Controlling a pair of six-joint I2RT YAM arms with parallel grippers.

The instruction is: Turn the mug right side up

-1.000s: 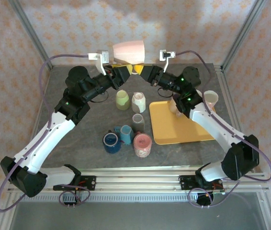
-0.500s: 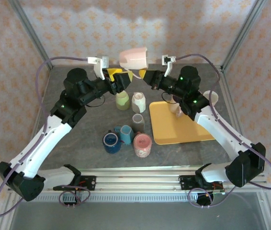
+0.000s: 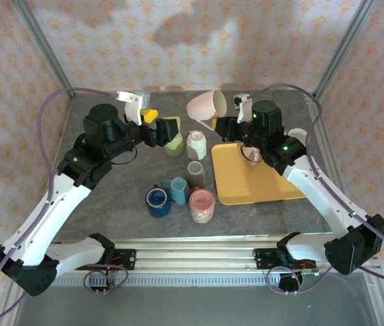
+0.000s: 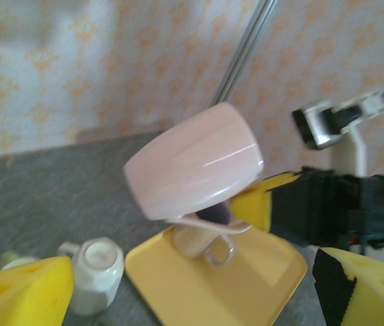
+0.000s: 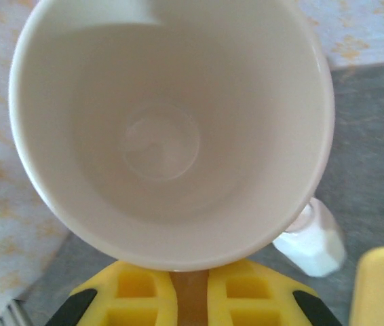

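Bench (image 3: 110, 197): grey, carrying a cluster of cups (image 3: 178, 193); unchanged from a second ago.
Tray (image 3: 253, 180): yellow, flat on the bench's right half; unmoved.
Left arm (image 3: 63, 197): drawn back toward its own side, no longer up at the mug.
Right arm (image 3: 314, 183): reaching in past the tray's far corner, now alone with the load.
Mug (image 3: 207, 106): pink, aloft over the far middle of the bench, tipped, mouth facing the right wrist; further right and more tilted than a second ago.
Left jaws: released, empty, pads (image 3: 150, 115) apart near a green cup (image 3: 173, 142).
Right jaws: clenched on the mug, seemingly by its handle.
Meaning: handover seemingly done; left to do: roll upright, set down.
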